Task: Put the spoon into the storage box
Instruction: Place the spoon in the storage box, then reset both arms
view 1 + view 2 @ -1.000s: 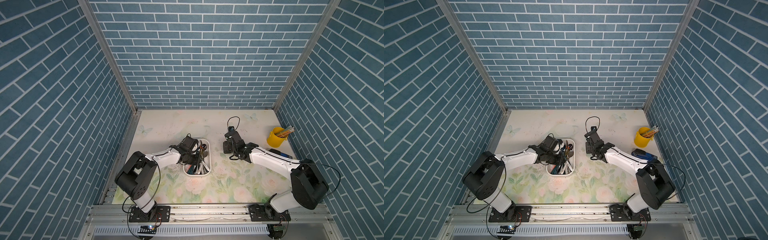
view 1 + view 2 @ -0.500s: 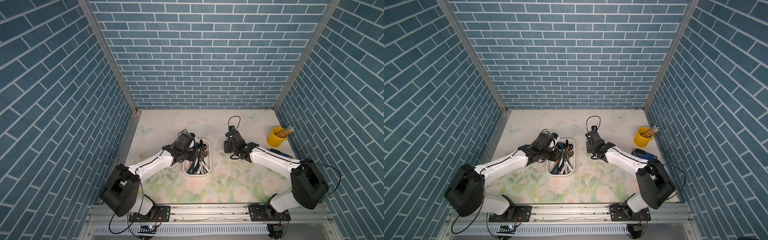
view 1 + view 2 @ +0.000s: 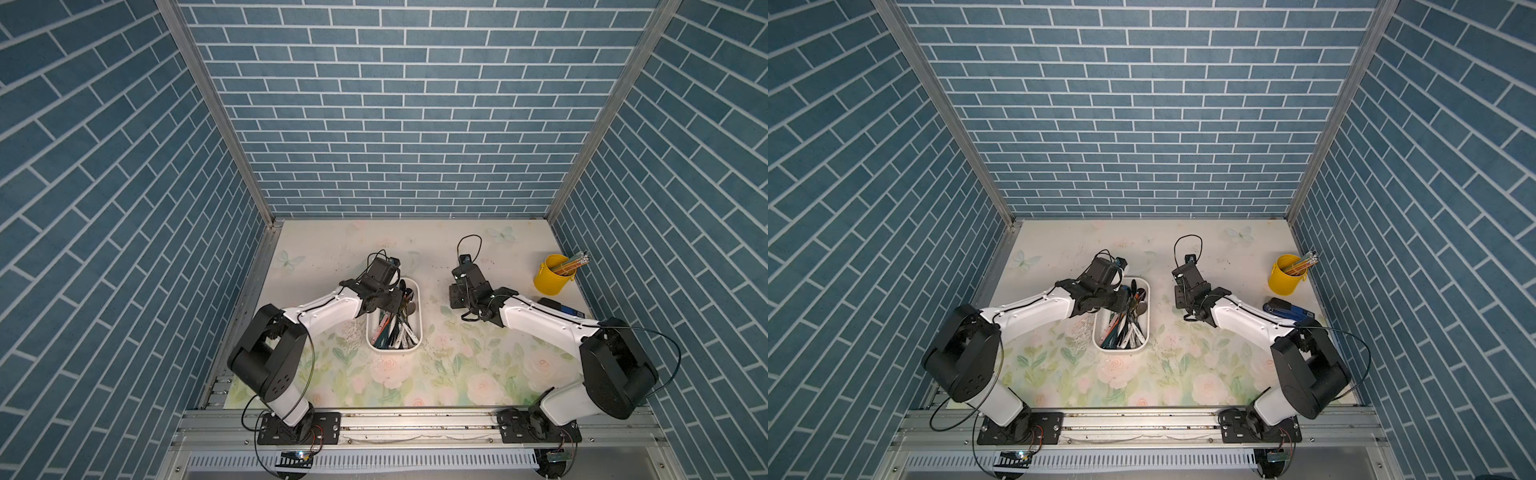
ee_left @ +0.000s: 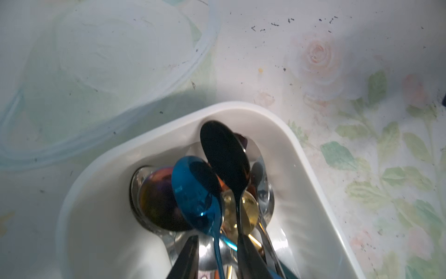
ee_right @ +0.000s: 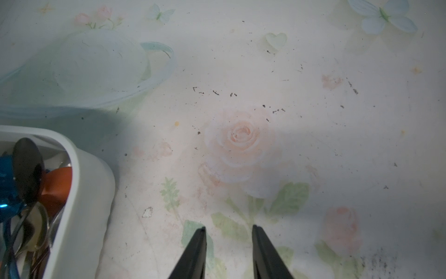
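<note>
The white storage box (image 3: 419,320) (image 3: 1121,348) lies mid-table and holds several spoons and pens. My left gripper (image 3: 395,305) (image 3: 1125,303) reaches in over its far end. In the left wrist view my left gripper (image 4: 218,238) is open. A blue spoon's handle (image 4: 217,246) passes through the gap, and the black spoon (image 4: 224,154) lies on the pile with its handle along one finger (image 4: 251,258). The box rim (image 4: 241,106) curves round the bowls. My right gripper (image 3: 455,297) (image 5: 228,229) hovers open and empty over the cloth, to the right of the box (image 5: 79,164).
A yellow cup with pencils (image 3: 552,278) (image 3: 1285,278) stands at the far right. A blue stapler (image 3: 1287,309) lies in front of it, beside my right arm. Brick-patterned walls close in the floral table on three sides.
My left gripper's jaws have spread apart over the box, and the left arm's elbow has shifted. The right arm has not moved.
</note>
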